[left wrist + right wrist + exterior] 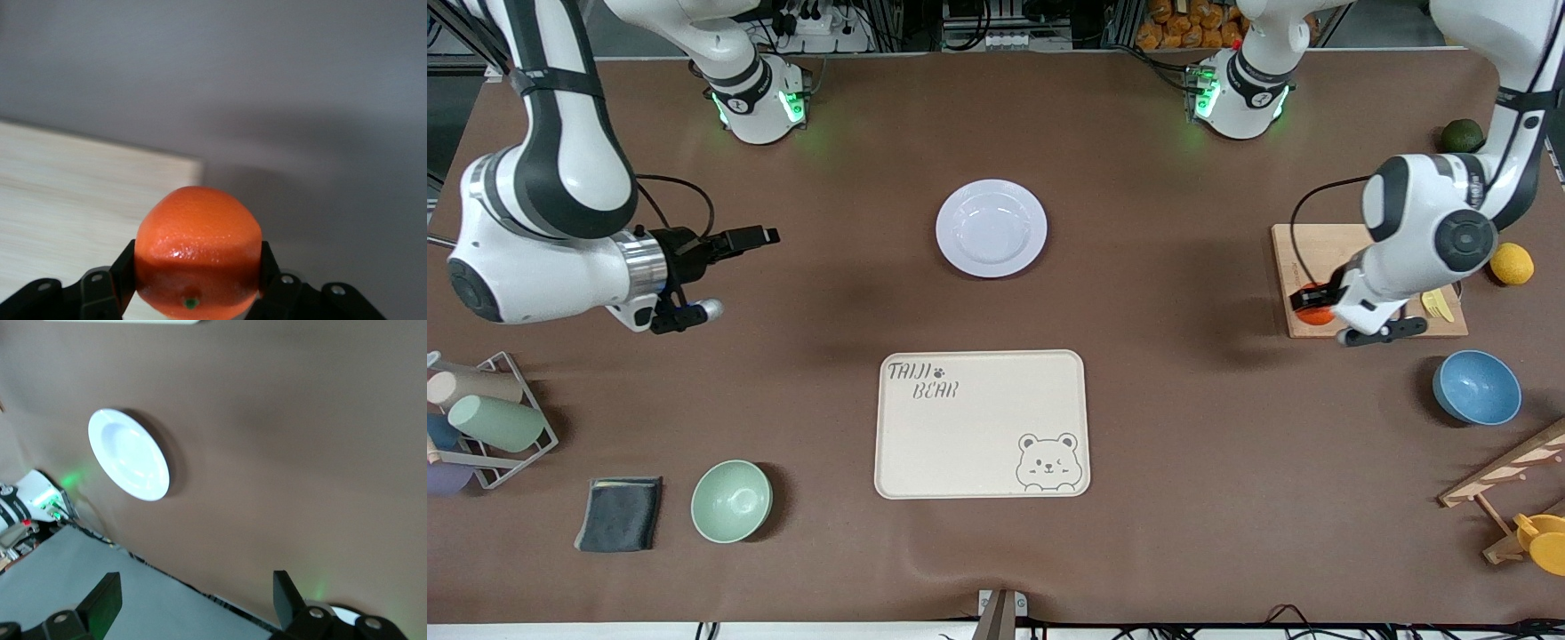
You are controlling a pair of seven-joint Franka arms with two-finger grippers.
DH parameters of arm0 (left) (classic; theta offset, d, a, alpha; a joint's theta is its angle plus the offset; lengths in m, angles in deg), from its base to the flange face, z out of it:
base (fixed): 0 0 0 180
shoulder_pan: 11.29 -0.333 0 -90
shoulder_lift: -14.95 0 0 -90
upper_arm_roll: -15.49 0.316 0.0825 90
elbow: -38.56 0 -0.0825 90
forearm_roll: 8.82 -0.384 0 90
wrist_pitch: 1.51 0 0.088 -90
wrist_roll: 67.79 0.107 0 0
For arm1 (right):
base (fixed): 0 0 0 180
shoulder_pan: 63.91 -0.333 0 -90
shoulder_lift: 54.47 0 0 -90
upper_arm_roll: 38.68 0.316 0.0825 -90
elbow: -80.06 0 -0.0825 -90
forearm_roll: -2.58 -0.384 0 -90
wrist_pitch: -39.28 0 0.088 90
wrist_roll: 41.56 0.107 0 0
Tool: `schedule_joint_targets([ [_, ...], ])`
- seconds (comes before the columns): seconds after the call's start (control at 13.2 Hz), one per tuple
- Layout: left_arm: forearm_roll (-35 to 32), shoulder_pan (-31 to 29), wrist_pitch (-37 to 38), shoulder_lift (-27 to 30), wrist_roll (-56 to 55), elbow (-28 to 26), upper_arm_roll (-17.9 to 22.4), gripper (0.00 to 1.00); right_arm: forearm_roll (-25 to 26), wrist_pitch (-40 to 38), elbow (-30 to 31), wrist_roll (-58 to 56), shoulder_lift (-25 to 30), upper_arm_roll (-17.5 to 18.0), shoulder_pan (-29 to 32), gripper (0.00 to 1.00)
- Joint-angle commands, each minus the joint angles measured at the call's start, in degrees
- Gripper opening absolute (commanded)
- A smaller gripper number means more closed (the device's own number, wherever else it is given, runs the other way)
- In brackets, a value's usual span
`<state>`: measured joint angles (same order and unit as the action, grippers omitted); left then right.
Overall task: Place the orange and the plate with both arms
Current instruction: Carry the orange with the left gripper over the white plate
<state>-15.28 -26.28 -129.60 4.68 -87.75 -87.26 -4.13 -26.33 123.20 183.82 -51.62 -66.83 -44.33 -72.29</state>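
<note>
1. Gripping the glossy red-orange orange (197, 250), the left gripper (1319, 304) is clamped on it at the wooden cutting board (1316, 244).
2. Right gripper (725, 271) waits over the table, jaws wide, holding nothing.
3. Pale lavender-white plate (991, 228) sits farther from the camera than the bear-printed tray (983, 424).

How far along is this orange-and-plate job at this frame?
Early. Nothing is placed yet. In hand: the left gripper is shut on the orange at the wooden board. The right gripper hangs open over the table, away from the plate. Left: carry the orange to the plate, place it there.
</note>
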Motion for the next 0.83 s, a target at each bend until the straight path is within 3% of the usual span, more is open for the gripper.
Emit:
schedule_joint_targets([
  [0.0,-1.10,0.21,3.80,-1.94,-12.43,6.88,-11.01,0.19,-0.35,1.43,1.45,-1.97,1.64,0.37,1.17,1.00],
  [0.23,-0.57,7.30,3.81,-5.81,-23.06,12.77,-15.79,0.21,0.61,1.51,1.62,-3.65,1.55,0.37,1.88,1.00],
  [0.6,-0.84,28.48,3.81,-18.28,-52.85,27.00,-15.62,0.20,3.69,2.66,1.44,-3.74,1.73,0.46,1.44,1.00],
  [0.76,-0.92,33.16,3.81,-21.72,-59.47,30.01,-15.45,0.20,3.69,2.57,1.62,-3.82,1.73,0.46,1.36,1.00],
])
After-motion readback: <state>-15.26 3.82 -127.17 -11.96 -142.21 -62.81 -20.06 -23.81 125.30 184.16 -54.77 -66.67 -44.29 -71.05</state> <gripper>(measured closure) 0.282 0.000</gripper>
